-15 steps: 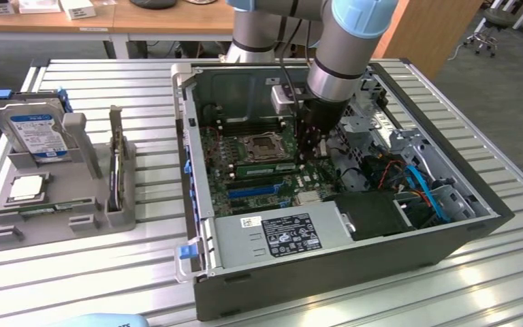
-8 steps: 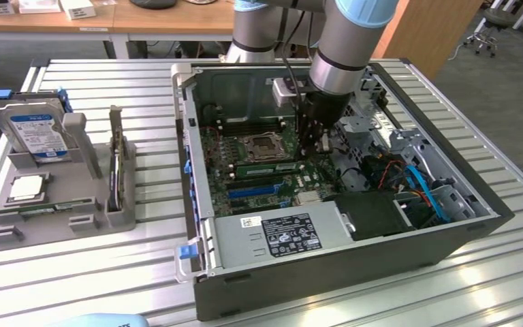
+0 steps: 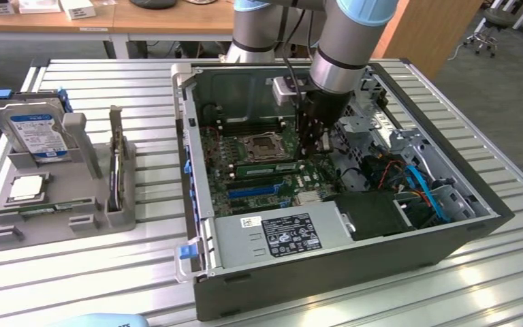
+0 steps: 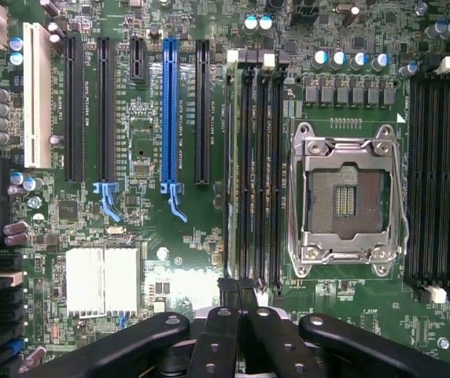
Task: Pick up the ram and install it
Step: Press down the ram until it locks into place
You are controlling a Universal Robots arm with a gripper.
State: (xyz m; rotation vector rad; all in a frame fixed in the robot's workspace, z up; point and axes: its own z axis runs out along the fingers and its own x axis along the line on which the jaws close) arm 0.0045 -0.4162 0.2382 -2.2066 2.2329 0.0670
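Inside the open computer case (image 3: 334,225) on the slatted table (image 3: 107,272), the ram (image 3: 266,165) sits seated in a memory slot on the motherboard (image 3: 252,177), just beside the empty processor socket (image 3: 263,145). Long axis lies flat along the board, running toward the exterior view's right, parallel to the neighbouring slots. In the wrist view the ram (image 4: 230,165) shows edge-on as a thin green strip in the slot nearest the expansion slots, alongside the socket (image 4: 344,198).

Arm comes down near vertical into the case, wrist pointing straight at the board. Gripper (image 3: 314,146) hangs right above the ram's end; fingers (image 4: 237,295) pressed together, nothing between them.

Beside the case, at the exterior view's left: grey parts tray (image 3: 62,204) holding a hard drive (image 3: 35,129) upright and a silver processor chip (image 3: 27,187) lying flat.
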